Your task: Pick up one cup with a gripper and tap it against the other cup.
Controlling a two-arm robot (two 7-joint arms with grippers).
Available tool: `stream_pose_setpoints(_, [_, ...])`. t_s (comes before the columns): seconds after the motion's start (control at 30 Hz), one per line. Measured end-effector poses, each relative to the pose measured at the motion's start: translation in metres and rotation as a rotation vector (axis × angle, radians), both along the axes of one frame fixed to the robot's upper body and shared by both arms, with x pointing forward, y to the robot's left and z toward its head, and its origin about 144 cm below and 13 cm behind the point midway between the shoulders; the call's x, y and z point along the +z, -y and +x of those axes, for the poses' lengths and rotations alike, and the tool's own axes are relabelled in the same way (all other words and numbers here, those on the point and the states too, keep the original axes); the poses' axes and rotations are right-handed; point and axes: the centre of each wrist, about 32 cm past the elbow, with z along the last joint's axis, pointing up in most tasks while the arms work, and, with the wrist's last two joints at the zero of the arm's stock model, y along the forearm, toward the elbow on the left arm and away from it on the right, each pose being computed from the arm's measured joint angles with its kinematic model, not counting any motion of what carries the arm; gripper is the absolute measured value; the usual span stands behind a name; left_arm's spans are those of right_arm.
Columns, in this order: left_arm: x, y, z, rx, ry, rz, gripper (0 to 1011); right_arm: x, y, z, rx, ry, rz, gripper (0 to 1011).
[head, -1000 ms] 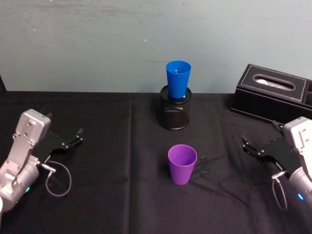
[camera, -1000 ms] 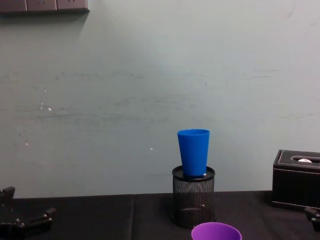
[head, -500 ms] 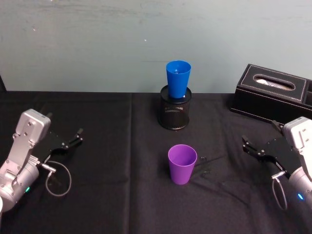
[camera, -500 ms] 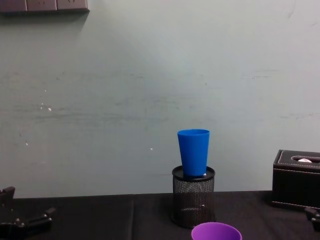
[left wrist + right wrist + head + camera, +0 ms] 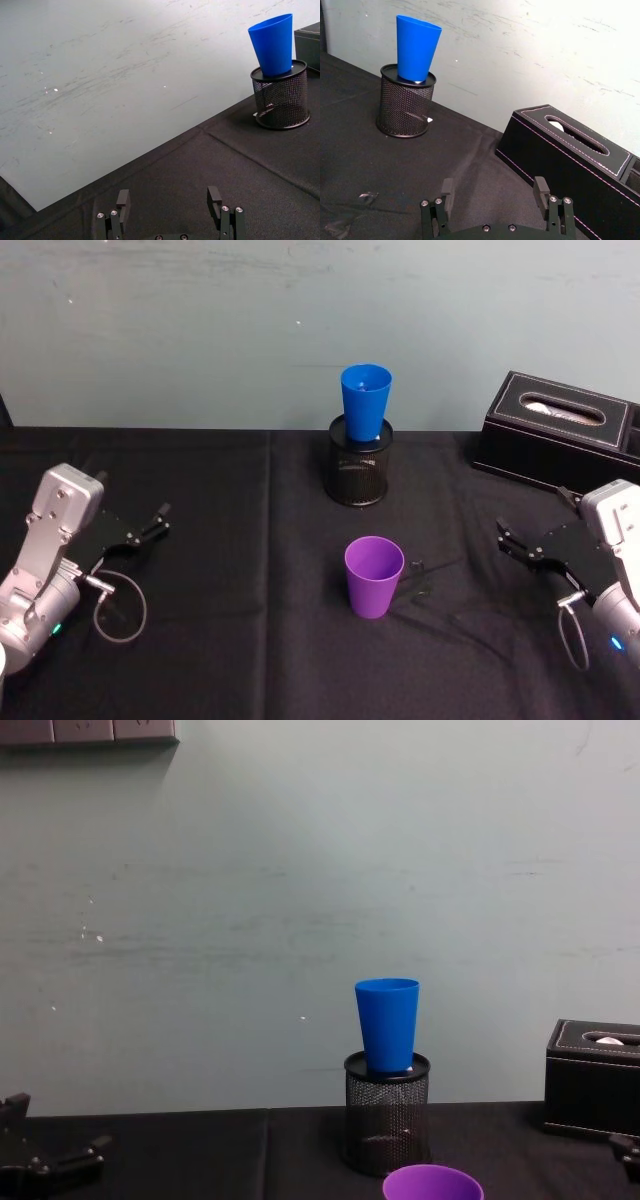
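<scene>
Standing upright in front of the mesh pen holder (image 5: pixel 359 472) that carries the blue cup (image 5: pixel 365 400), the purple cup (image 5: pixel 374 576) needs a gentle mid-wall grasp from the right gripper (image 5: pixel 493 195) or left gripper (image 5: pixel 168 200), both spread open well to either side of the holder.

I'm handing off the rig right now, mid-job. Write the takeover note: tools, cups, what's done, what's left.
The left tool is open and empty, low over the black cloth at the left side.
The right tool is open and empty at the right side, near the black tissue box.
The purple plastic tapered cup stands upright mid-table, with neither tool touching it.
The bright blue plastic tapered cup sits upright on top of the black mesh pen holder behind it, apart from it.
Done: nothing yet.
Left: grasp the purple cup, lift it, tap it against the blue one.
</scene>
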Motion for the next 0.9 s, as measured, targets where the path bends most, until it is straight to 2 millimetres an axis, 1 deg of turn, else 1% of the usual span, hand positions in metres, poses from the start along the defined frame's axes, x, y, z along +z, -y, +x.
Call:
stream_pose_setpoints(0.23, [0.0,0.0,0.0,0.0,0.0,0.0,1011,0.0,0.0,0.0,0.0,0.0,0.0,1003])
stream_pose_setpoints(0.53, [0.0,0.0,0.0,0.0,0.0,0.0,1011,0.016,0.008,-0.005,0.08,0.039,0.064,1003])
stream_pose_setpoints(0.6, [0.0,0.0,0.0,0.0,0.0,0.0,1011,0.024,0.016,-0.009,0.149,0.023,0.066,1003])
stream_pose_setpoints(0.7, [0.0,0.0,0.0,0.0,0.0,0.0,1012,0.028,0.024,-0.014,0.221,-0.015,0.079,1003])
stream_pose_setpoints(0.73, [0.0,0.0,0.0,0.0,0.0,0.0,1011,0.031,0.029,-0.016,0.27,-0.042,0.09,1003])
stream_pose_setpoints(0.8, [0.0,0.0,0.0,0.0,0.0,0.0,1011,0.033,0.034,-0.02,0.326,-0.074,0.102,1003])
stream_pose_setpoints(0.9, [0.0,0.0,0.0,0.0,0.0,0.0,1011,0.035,0.041,-0.026,0.461,-0.143,0.126,1003])
